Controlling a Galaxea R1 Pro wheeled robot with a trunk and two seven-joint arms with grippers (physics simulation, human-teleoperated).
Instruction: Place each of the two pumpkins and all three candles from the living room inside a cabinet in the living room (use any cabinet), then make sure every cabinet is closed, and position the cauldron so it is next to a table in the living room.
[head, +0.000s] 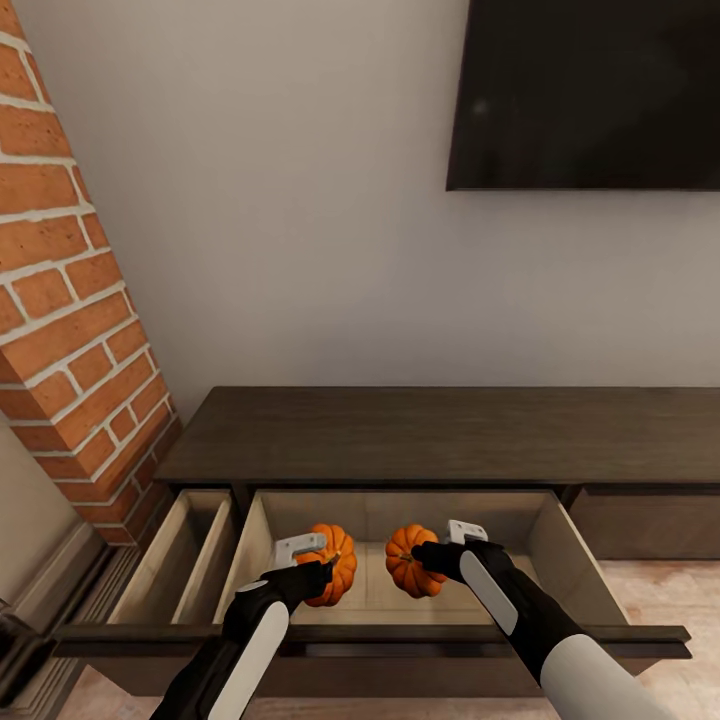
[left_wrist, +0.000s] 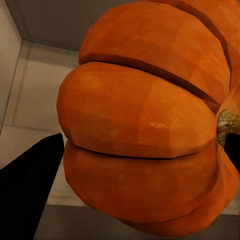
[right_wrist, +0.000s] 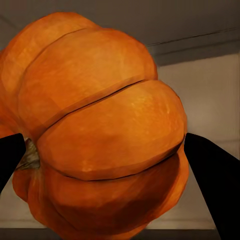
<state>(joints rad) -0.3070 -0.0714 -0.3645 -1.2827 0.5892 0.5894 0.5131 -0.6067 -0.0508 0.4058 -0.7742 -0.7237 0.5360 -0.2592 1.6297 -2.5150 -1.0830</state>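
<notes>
Left gripper (head: 318, 570): fingers pinch the left pumpkin (head: 335, 563), held inside the open drawer
Right gripper (head: 428, 556): fingers pinch the right pumpkin (head: 411, 562), held in the same drawer, near the other
Cabinet (head: 440, 432): low dark-brown unit under a wall screen (head: 585, 92); wide drawer (head: 560, 550) and narrow left drawer (head: 180, 560) both pulled out
Left side: brick column (head: 70, 330)

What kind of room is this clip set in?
Most likely a living room: a dark screen hangs on the wall above a long low wood cabinet, with a brick column beside it. Two pumpkins are held over its open drawer.
</notes>
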